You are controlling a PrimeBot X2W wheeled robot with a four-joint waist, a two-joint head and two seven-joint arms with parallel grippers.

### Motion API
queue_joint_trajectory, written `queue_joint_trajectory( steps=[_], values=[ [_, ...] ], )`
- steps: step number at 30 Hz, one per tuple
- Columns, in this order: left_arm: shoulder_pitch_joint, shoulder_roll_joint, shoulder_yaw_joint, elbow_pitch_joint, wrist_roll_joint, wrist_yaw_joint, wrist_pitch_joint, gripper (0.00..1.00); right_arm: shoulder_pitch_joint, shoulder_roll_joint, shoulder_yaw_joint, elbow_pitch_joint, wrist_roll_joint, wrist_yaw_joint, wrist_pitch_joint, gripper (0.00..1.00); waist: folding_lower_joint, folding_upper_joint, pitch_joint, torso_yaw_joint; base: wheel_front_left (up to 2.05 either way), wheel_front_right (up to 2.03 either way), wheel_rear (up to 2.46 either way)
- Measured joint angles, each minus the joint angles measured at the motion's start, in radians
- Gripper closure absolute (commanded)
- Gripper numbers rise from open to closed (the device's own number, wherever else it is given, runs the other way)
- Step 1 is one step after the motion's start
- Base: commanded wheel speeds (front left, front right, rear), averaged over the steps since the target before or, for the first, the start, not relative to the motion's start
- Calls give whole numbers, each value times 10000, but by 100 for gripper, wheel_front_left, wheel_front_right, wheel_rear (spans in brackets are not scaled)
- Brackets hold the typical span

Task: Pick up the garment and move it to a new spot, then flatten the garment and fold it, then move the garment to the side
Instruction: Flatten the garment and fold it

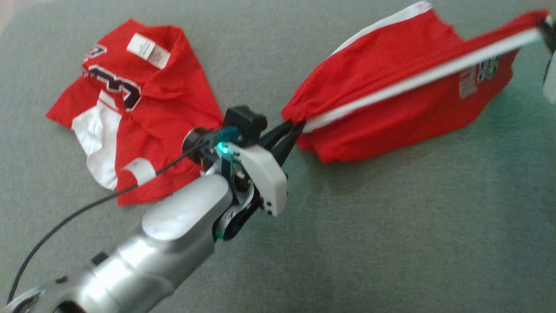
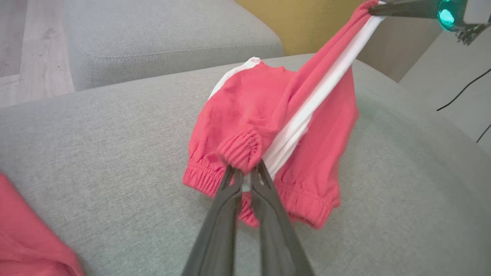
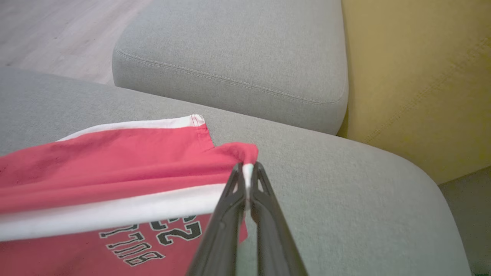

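The garment [image 1: 391, 74] – red shorts with a white side stripe – is stretched in a taut line between the two grippers above a grey cushion [image 1: 391, 243]. The left gripper [image 1: 295, 128] holds the end nearest the robot's middle. In its wrist view the left gripper [image 2: 245, 176] has its fingers pinched together on the gathered elastic waistband of the garment [image 2: 245, 111]. The right gripper [image 3: 247, 170] is clamped on the far corner of the garment [image 3: 115, 161], right where the white stripe meets the hem. In the head view it shows only at the blurred top right edge. The slack cloth below the stripe – with its dark lettering – sags towards the cushion. A second red jersey [image 1: 165, 95] lies flat to the left, apart from the garment.
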Motion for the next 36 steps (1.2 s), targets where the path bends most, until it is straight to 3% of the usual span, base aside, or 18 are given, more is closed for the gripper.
queue_joint_trajectory(
  steps=[13,31,32,33,34,35,36],
  values=[
    [-1149,-1060,186,1377,245,-330,-629,100,-2068,407,244,1969,-1183,0,-836,100,-1,0,1576,1111,0,0,0],
    [-1699,-1697,111,2493,267,-729,-989,100,-3205,683,980,3829,-1313,0,-2063,100,-3,0,1940,1590,0,0,0],
    [-1717,-1708,109,2533,265,-755,-989,100,-3236,696,988,3908,-1313,0,-2174,54,-3,0,1951,1600,0,0,0],
    [-1739,-1732,109,2564,265,-757,-991,98,-3287,704,984,4008,-1313,0,-2288,32,-3,0,1961,1607,0,0,0],
    [-1776,-1762,104,2610,265,-757,-993,81,-3359,731,955,4148,-1260,0,-2288,0,-3,0,1969,1613,0,0,0],
    [-1815,-1787,107,2650,265,-757,-1026,68,-3412,740,961,4232,-1258,0,-2343,0,-3,0,1977,1613,0,0,0],
    [-1847,-1785,90,2706,322,-729,-1141,23,-3482,738,949,4330,-1279,0,-2456,0,-3,0,1985,1611,0,0,0]
  ],
)
